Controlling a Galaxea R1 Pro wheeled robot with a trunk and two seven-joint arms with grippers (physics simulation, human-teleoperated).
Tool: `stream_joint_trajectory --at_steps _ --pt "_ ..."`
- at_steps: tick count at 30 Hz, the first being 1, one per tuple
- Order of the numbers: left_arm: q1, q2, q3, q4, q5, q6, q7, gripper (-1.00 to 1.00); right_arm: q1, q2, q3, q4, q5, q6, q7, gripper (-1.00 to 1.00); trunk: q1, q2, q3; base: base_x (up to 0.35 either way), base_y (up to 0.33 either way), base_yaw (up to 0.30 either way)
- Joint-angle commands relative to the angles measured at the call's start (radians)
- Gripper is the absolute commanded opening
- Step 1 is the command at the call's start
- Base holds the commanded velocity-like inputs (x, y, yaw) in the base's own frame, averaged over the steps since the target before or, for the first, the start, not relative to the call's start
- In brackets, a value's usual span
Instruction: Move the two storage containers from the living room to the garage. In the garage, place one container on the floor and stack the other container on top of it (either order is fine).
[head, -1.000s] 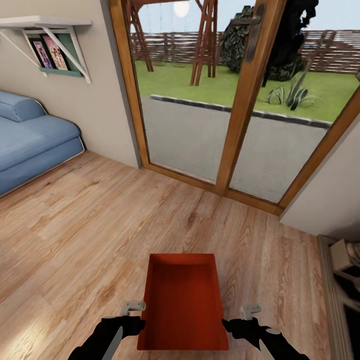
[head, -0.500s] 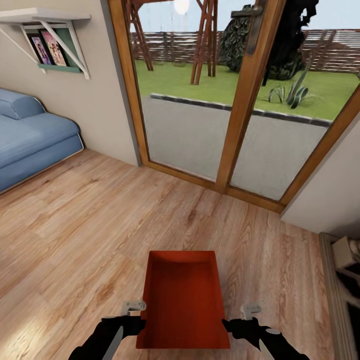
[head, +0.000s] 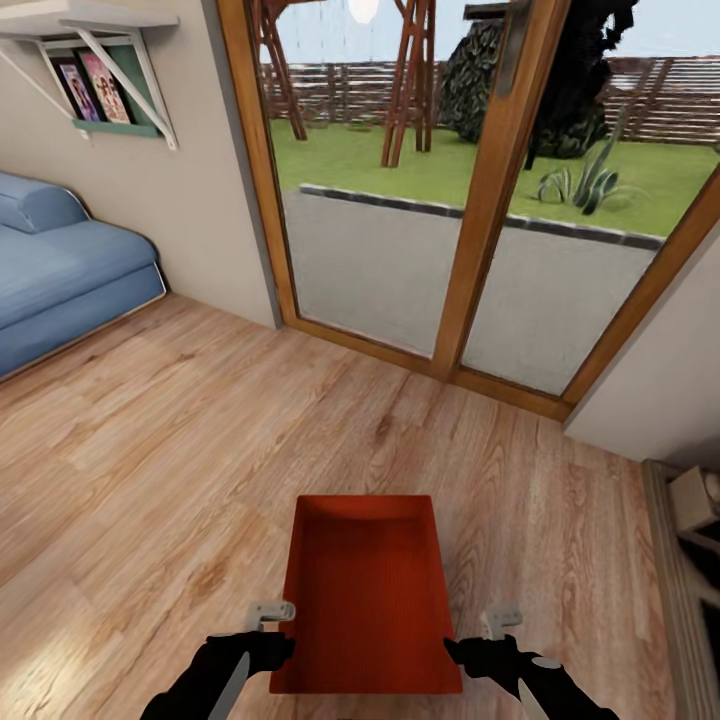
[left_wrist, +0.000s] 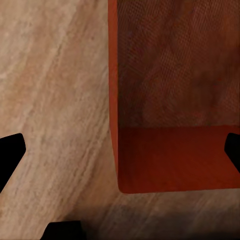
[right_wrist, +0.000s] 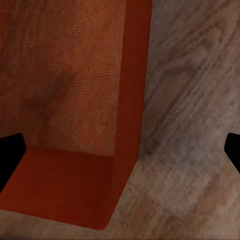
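— Item? 
— Storage container (head: 366, 590), orange-red, open-topped, resting between both pincers on the light wood plank floor (head: 150, 450).

— Grip? 
— Left pincer (head: 262, 628) and right pincer (head: 482, 638) spread wide, each straddling a side wall.

— Room? 
— Blue sofa (head: 60, 280), wall shelf (head: 90, 30), glazed wooden door (head: 480, 200).

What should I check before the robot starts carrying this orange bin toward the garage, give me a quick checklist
1. Left gripper against the container's left wall: ok, one finger on each side of the wall in the left wrist view.
2. Right gripper on the right wall: ok, straddling it the same way.
3. Firm clamp on both walls: cannot tell.
4. Container level and empty: ok, nothing inside.
5. Path ahead: not ok, the glass door and wall stand straight ahead; a turn looks needed.
6. Side clearance: ok, the blue sofa is well off to the left, wood floor between.
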Motion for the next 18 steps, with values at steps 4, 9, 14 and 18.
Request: stream_joint_trajectory --at_steps 4,9,14,18 --pt "0.0 0.0 -0.002 -0.001 0.01 0.005 0.004 1.0 0.0 -0.001 0.005 -0.002 -0.006 0.006 0.001 1.0 0.015 -0.029 -0.013 0.0 0.0 0.0" --pt "0.0 0.0 -0.002 -0.001 0.01 0.005 0.004 1.0 0.0 -0.001 0.005 -0.002 -0.006 0.006 0.001 1.0 0.034 -0.064 -0.029 0.0 0.0 0.0" --pt "0.0 0.002 -0.002 -0.002 0.01 0.005 0.004 1.0 0.0 -0.001 0.005 -0.002 -0.005 0.006 0.001 1.0 0.046 -0.085 -0.038 0.0 0.0 0.0" --pt "0.0 0.001 -0.002 -0.001 0.01 0.005 0.003 1.0 0.0 -0.001 0.005 -0.002 -0.005 0.006 0.001 1.0 0.046 -0.085 -0.038 0.0 0.0 0.0"
